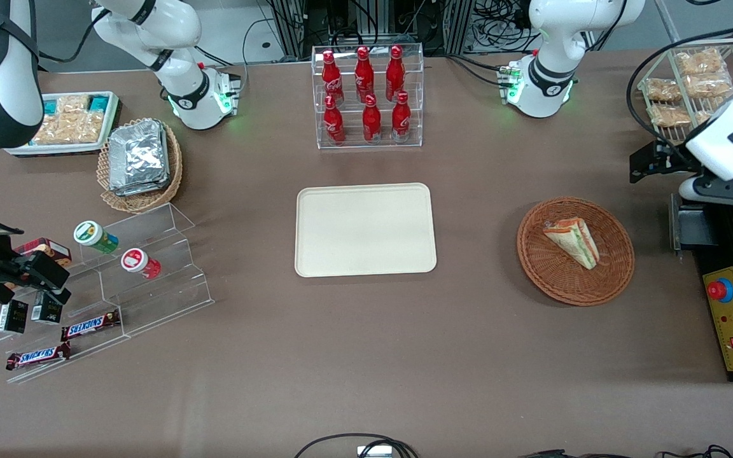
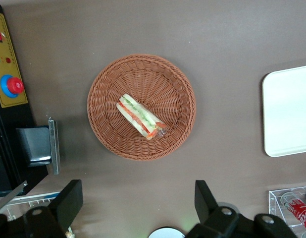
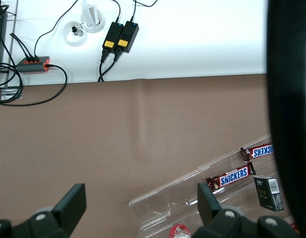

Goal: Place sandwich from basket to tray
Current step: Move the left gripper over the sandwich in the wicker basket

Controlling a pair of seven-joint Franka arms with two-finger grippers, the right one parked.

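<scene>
The sandwich [image 1: 573, 242], a wrapped white-bread wedge with red, orange and green filling, lies in the reddish-brown wicker basket [image 1: 557, 287]. The cream tray [image 1: 365, 229] sits bare at mid-table, beside the basket. My gripper [image 1: 639, 166] hangs high above the table near the working arm's end, a little farther from the front camera than the basket. In the left wrist view the sandwich [image 2: 140, 116] rests in the basket [image 2: 106, 79], with the tray [image 2: 291, 114] at the frame edge. The gripper [image 2: 138, 198] is open, its black fingers [image 2: 69, 201] wide apart with only bare tablecloth between them.
A control box with a red button [image 1: 732, 318] lies beside the basket at the working arm's end. A wire rack of snack packets [image 1: 691, 83] stands above it. A clear rack of red bottles [image 1: 368, 95] stands farther back than the tray. A tan basket of foil packets [image 1: 140, 159] sits toward the parked arm.
</scene>
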